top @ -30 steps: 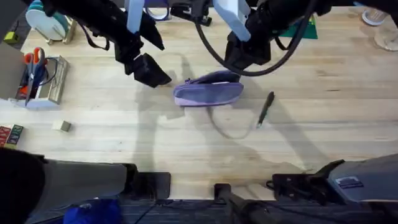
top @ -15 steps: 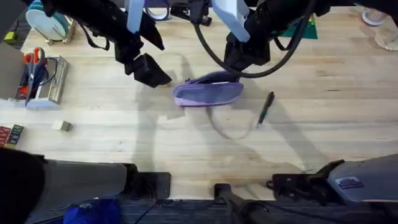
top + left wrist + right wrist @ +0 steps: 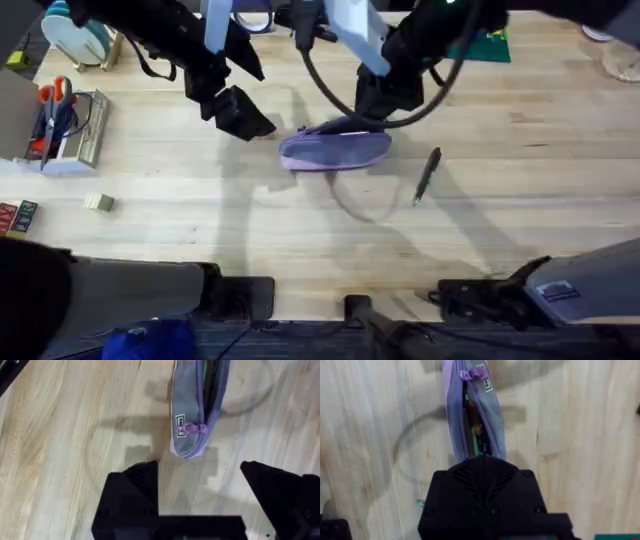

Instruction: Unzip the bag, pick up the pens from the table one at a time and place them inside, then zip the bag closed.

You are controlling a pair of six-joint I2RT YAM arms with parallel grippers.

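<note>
While bag point(image 3: 335, 148) gapes, pen point(image 3: 427, 174) lies nearby; right jaws prob. shut.

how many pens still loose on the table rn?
1. A dark pen lies on the table, to the right of the bag and apart from it. The bag is unzipped and holds colored items, possibly pens; I can't count those.

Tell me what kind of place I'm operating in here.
Likely a desk or craft workbench set up for robot trials: a butcher-block table, orange-handled scissors in a desk organizer at the left edge, and a purple pencil pouch beside a pen.
</note>
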